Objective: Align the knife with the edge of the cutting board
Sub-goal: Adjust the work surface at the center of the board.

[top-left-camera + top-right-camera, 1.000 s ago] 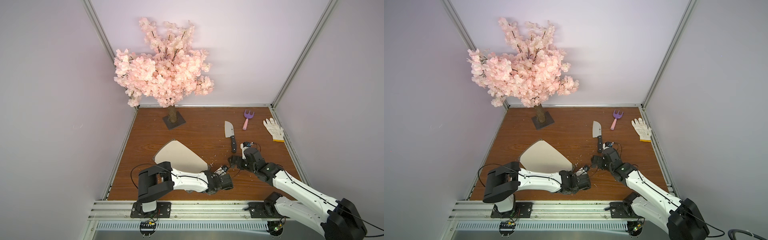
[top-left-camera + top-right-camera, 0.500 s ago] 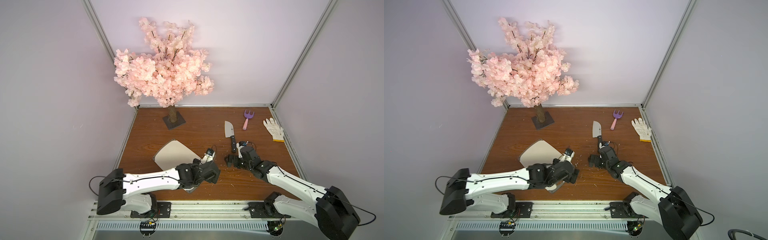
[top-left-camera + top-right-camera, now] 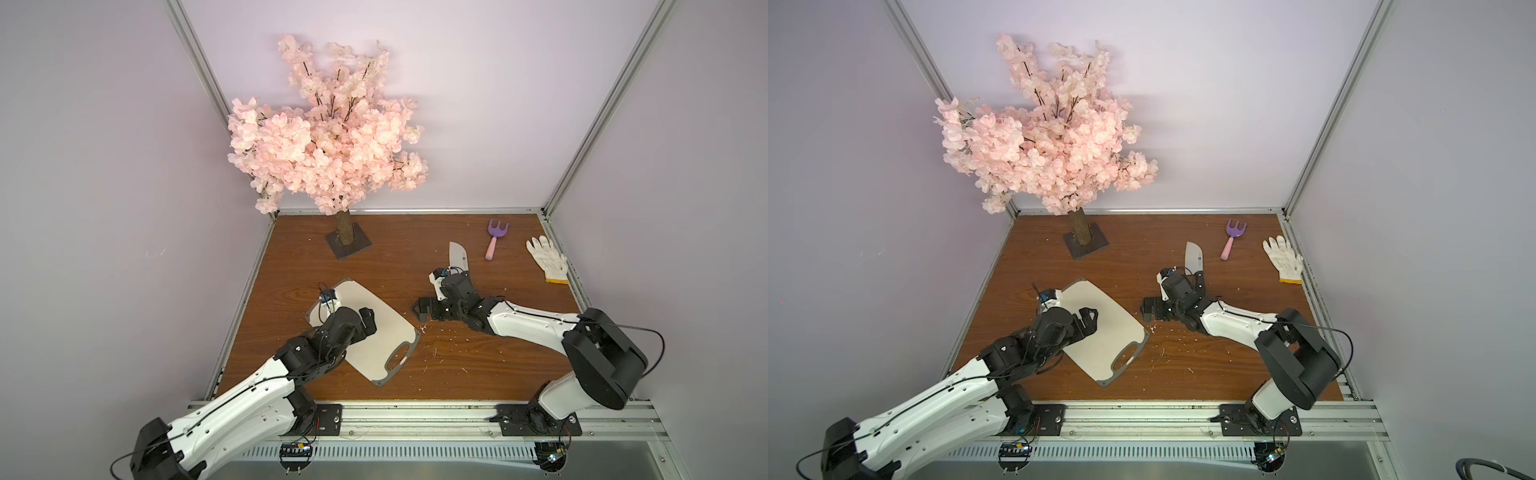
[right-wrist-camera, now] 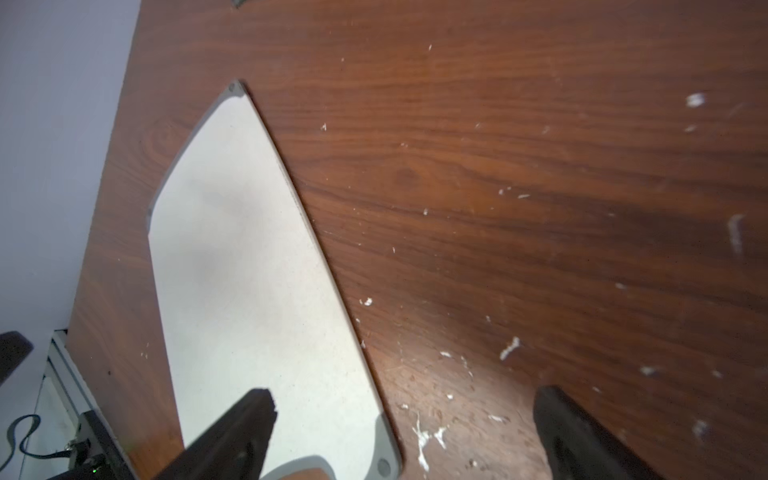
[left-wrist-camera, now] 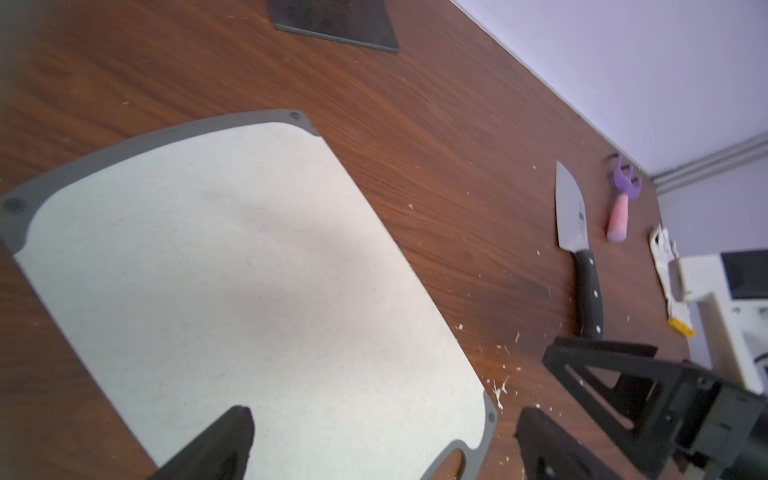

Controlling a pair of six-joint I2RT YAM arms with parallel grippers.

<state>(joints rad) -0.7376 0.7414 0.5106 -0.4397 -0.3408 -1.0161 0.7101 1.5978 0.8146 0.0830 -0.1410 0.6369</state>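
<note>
Having opened, left hand [image 5: 382,415] hovers spread over cutting board [image 3: 390,332]; right hand [image 4: 403,397] spread near knife [image 3: 458,259].

Brown wood table [image 3: 395,249]. Lying on it: cutting board [image 3: 386,332], front left, askew; knife [image 3: 458,259], toy fork [image 3: 494,239], white glove [image 3: 546,259] far right; dark tree base [image 3: 358,245] at back; white flecks [image 3: 436,353].

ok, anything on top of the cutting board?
Nothing lies on the cutting board: the left wrist view shows its off-white face bare. The open left gripper is over it, holding nothing. In both top views the left arm covers one corner, but the wrist view shows that patch bare.
</note>
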